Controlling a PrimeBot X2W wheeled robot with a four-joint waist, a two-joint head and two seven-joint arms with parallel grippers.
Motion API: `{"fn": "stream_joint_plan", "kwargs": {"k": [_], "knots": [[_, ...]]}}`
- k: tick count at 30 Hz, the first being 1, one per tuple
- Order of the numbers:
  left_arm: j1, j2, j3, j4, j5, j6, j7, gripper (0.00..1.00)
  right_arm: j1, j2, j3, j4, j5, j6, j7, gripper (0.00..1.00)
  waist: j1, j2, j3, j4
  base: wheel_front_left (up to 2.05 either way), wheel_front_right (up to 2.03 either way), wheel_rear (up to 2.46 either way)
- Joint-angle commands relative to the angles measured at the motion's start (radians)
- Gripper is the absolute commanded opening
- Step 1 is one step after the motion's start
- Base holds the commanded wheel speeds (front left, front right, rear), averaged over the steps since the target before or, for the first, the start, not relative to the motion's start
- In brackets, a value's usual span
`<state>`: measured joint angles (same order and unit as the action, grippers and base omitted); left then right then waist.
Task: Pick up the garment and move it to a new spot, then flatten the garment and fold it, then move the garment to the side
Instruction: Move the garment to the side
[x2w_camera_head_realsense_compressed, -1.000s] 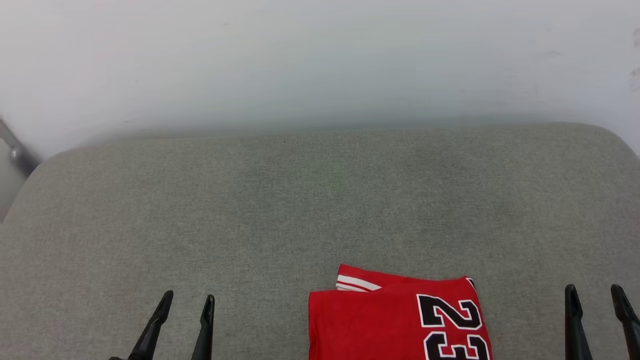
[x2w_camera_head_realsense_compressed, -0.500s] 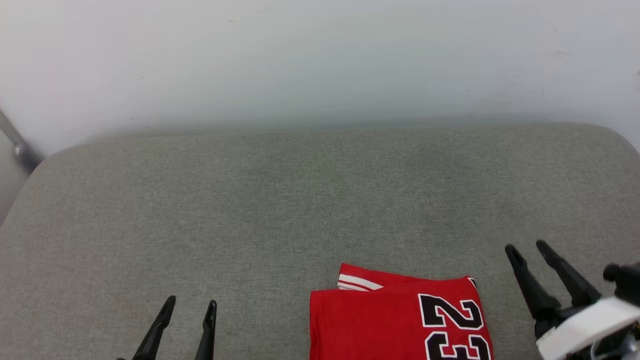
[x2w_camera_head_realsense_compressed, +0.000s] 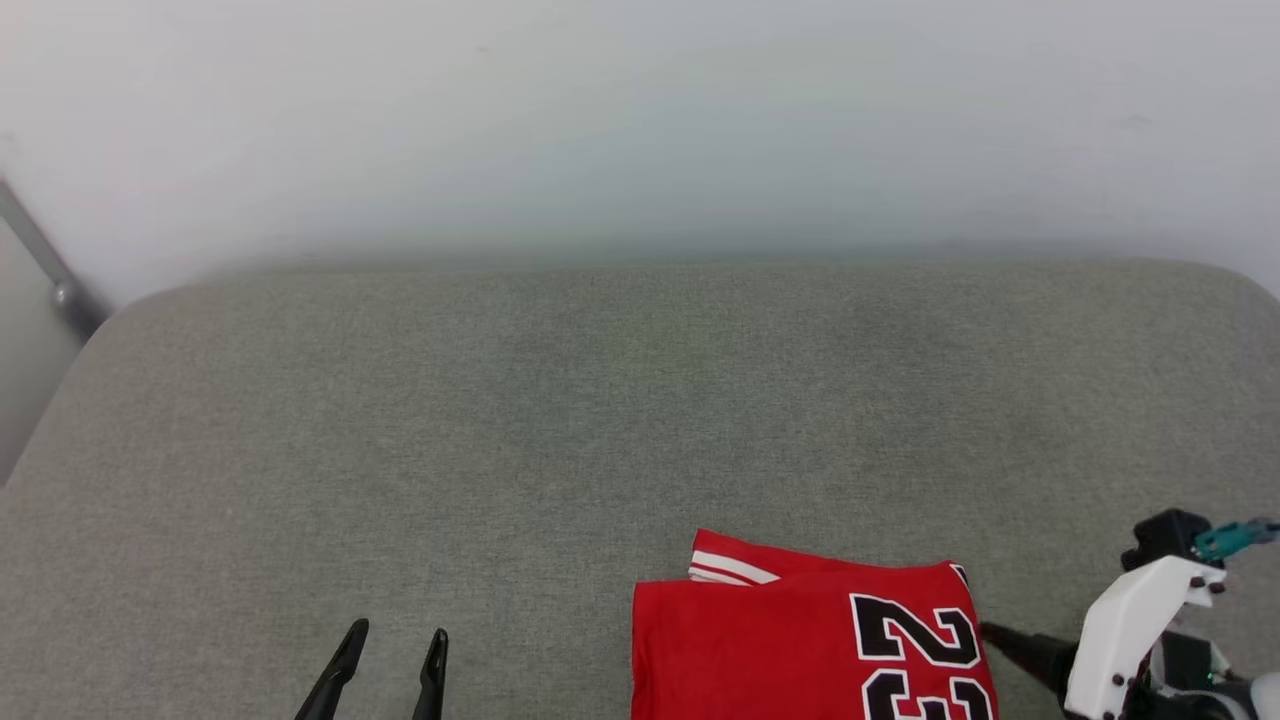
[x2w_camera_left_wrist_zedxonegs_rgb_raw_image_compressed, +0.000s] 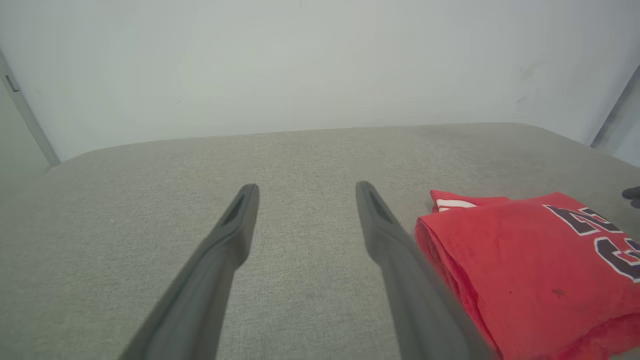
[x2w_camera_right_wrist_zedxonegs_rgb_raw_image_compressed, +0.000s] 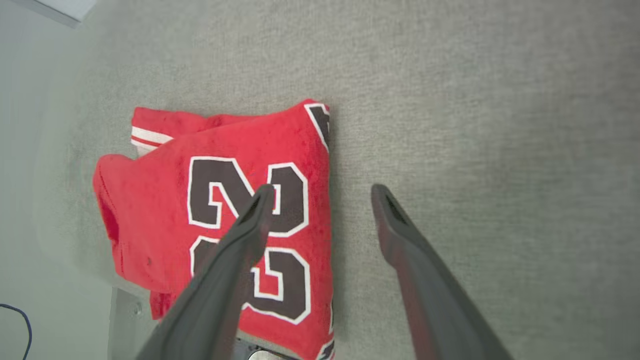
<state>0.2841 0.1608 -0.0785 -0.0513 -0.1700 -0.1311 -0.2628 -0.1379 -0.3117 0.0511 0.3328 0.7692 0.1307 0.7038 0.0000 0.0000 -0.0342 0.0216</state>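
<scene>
- The folded red garment (x2w_camera_head_realsense_compressed: 790, 640) lay on the grey surface (x2w_camera_head_realsense_compressed: 500, 400), lower centre-right of the head view.
- The left gripper (x2w_camera_head_realsense_compressed: 398, 632), lower left, was spread and empty.
- The right gripper (x2w_camera_right_wrist_zedxonegs_rgb_raw_image_compressed: 322, 190) was spread and empty above the garment's numbered edge.

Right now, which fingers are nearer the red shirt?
Right. The right fingers straddle the right edge of the shirt, one over its number; the left fingers sit apart, to its left.

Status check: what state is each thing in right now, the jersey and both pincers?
Red jersey: folded, lying on the grey fabric surface, number 23 up, ungripped.
Left pincer: open, empty, beside the jersey.
Right pincer: open, empty, fingers astride the jersey's numbered edge.
</scene>
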Motion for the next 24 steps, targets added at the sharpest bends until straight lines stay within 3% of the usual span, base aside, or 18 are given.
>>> {"fn": "stream_joint_plan", "kwargs": {"k": [1, 11, 24], "knots": [[0.006, 0.003, -0.004, 0.006, 0.003, 0.001, -0.002, 1.0, 0.024, 0.039, -0.028, 0.029, -0.04, 0.0, 0.041, 1.0, 0.0, 0.0, 0.003, 0.007, 0.0, 0.0, 0.0], [-0.021, 0.022, -0.03, 0.018, -0.009, 0.001, -0.002, 1.0, 0.032, 0.151, -0.087, 0.136, -0.141, 0.0, 0.047, 1.0, 0.0, 0.0, 0.019, 0.044, 0.0, 0.0, 0.0], [-0.051, 0.04, -0.059, 0.044, -0.023, 0.001, -0.002, 1.0, -0.038, 0.176, -0.03, 0.285, -0.138, 0.0, -0.031, 1.0, 0.0, 0.0, 0.044, 0.096, 0.0, 0.0, 0.0]]}}
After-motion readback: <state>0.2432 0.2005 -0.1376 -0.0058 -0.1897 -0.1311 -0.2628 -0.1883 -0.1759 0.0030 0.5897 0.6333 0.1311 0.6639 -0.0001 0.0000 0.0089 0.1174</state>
